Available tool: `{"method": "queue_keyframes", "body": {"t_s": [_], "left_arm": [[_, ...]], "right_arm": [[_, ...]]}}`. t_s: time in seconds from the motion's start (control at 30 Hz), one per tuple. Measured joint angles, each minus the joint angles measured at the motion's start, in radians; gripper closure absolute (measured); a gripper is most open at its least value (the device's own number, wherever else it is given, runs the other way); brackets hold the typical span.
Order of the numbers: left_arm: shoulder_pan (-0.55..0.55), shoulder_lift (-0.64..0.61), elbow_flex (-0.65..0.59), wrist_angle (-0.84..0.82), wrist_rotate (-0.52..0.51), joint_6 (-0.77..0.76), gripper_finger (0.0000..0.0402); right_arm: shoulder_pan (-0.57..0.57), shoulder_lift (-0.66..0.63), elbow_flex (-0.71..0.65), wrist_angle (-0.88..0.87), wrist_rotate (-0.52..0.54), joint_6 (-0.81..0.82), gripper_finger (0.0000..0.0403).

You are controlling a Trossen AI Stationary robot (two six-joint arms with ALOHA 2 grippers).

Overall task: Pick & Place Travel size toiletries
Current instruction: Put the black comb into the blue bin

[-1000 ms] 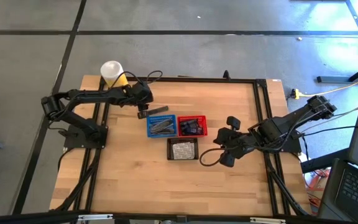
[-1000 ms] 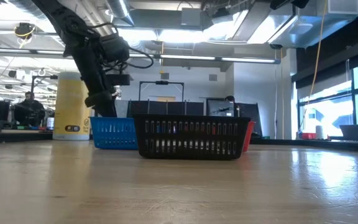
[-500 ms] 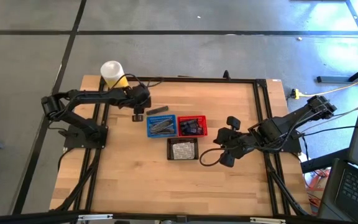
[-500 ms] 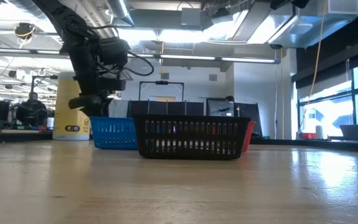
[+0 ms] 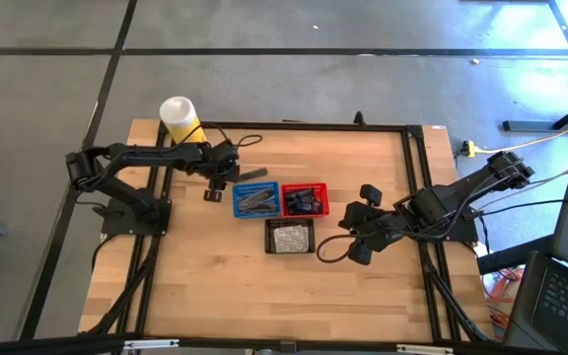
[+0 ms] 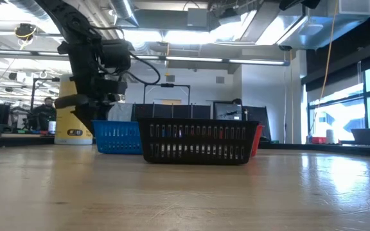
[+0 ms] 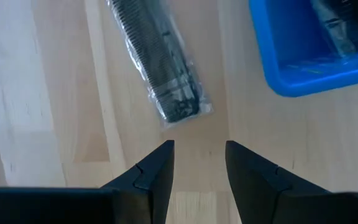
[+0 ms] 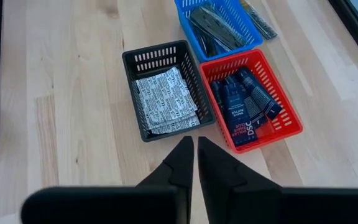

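**Left gripper poised over a wrapped comb outside the blue basket**

The left gripper (image 7: 197,165) hangs just short of a black comb in a clear packet (image 7: 157,59), its two fingers parted with a gap between them and nothing held. The fingers point down at the bare wood beside the packet's near end, which reads as a line-up for a pick: the gap looks roughly wide enough to straddle the slim packet. The comb lies flat on the table (image 5: 215,286), aslant, just beside the blue basket (image 5: 255,200) on the side toward the far edge, and apart from it. It is the one toiletry seen outside a basket, so it is probably the piece in hand.

The three mesh baskets sit near the middle of the table, grouped by kind. The blue one holds slim grey items, the red basket (image 8: 284,127) holds dark navy tubes (image 8: 244,106), and the black basket (image 8: 140,84), nearer the front edge, holds flat printed sachets (image 8: 166,102). A white-and-yellow canister (image 5: 178,116) stands at the far left corner.

The right gripper (image 8: 195,163) waits toward the right edge, fingers pressed nearly together and empty, aimed at the baskets from well apart.
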Motion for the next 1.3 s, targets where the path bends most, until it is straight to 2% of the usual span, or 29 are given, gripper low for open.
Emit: {"method": "queue_keyframes", "body": {"t_s": [0.4, 0.9, 1.3], "left_arm": [[-0.013, 0.000, 0.000, 0.068, 0.040, -0.014, 0.0262], [-0.013, 0.003, -0.018, 0.113, 0.029, 0.037, 0.0262], [-0.013, 0.003, -0.037, 0.162, 0.029, 0.058, 0.0262]], "right_arm": [[0.010, 0.000, 0.000, 0.000, -0.007, -0.004, 0.0392], [0.009, 0.000, 0.000, 0.015, -0.001, -0.003, 0.0376], [0.009, 0.000, 0.000, 0.026, 0.002, -0.004, 0.0379]]}}
